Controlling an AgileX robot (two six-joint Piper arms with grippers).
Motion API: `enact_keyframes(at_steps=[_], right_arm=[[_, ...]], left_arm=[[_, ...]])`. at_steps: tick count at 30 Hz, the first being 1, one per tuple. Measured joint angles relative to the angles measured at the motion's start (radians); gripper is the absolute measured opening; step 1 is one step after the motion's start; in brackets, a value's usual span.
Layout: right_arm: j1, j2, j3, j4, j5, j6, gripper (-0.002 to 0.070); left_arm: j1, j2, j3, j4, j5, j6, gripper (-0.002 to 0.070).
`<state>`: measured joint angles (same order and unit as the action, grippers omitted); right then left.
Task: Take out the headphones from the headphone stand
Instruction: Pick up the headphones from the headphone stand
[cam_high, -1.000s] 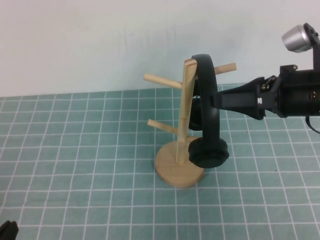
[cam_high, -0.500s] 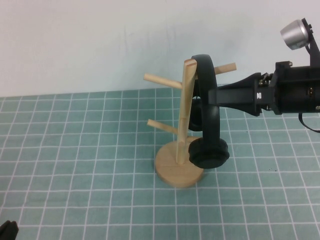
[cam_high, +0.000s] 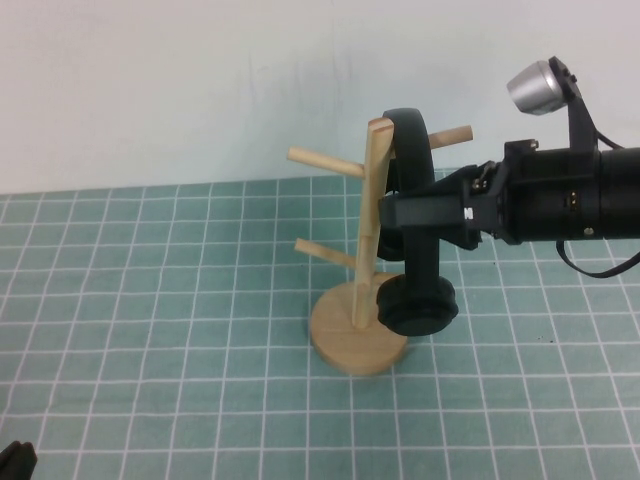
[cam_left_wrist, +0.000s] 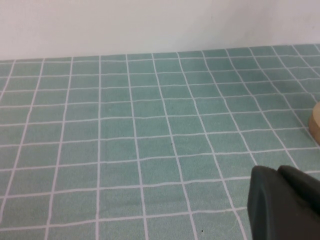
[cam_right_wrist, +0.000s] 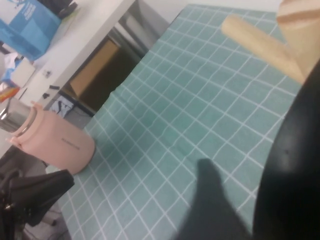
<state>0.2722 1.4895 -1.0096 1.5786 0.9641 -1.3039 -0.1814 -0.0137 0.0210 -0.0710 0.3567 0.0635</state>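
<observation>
The black headphones (cam_high: 417, 304) hang on the light wooden stand (cam_high: 371, 200), headband over the top right peg, one earcup low beside the round base (cam_high: 345, 340). My right gripper (cam_high: 397, 214) reaches in from the right at mid height of the headband, open, with its fingers on either side of the band. In the right wrist view one finger (cam_right_wrist: 210, 200) lies beside the headband (cam_right_wrist: 295, 165) with a small gap, and a peg (cam_right_wrist: 255, 40) shows above. My left gripper (cam_left_wrist: 280, 200) is shut and empty, low over the mat at the near left corner (cam_high: 12, 460).
A green grid mat (cam_high: 150, 300) covers the table, with a white wall behind. Left pegs (cam_high: 325, 160) stick out toward the left. Off the table the right wrist view shows a pink tumbler (cam_right_wrist: 52, 142) and a blue box (cam_right_wrist: 27, 22).
My right gripper has moved left toward the stand, and its fingers now reach past the headband. The headphones, stand and left arm have not moved.
</observation>
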Motion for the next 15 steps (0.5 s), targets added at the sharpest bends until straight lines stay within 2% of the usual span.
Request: enact_keyframes(at_steps=[2,6,15], right_arm=[[0.0,0.0,0.0,0.002,0.004,-0.008,0.0168],[0.0,0.0,0.0,0.004,0.006,-0.01,-0.001],[0.0,-0.004,0.0,0.008,0.036,-0.022,-0.0008]], left_arm=[[0.0,0.0,0.0,0.0,0.0,0.0,-0.0006],[0.0,0.0,0.0,0.0,0.0,0.0,-0.0006],[0.0,0.0,0.0,0.0,0.0,0.0,-0.0006]])
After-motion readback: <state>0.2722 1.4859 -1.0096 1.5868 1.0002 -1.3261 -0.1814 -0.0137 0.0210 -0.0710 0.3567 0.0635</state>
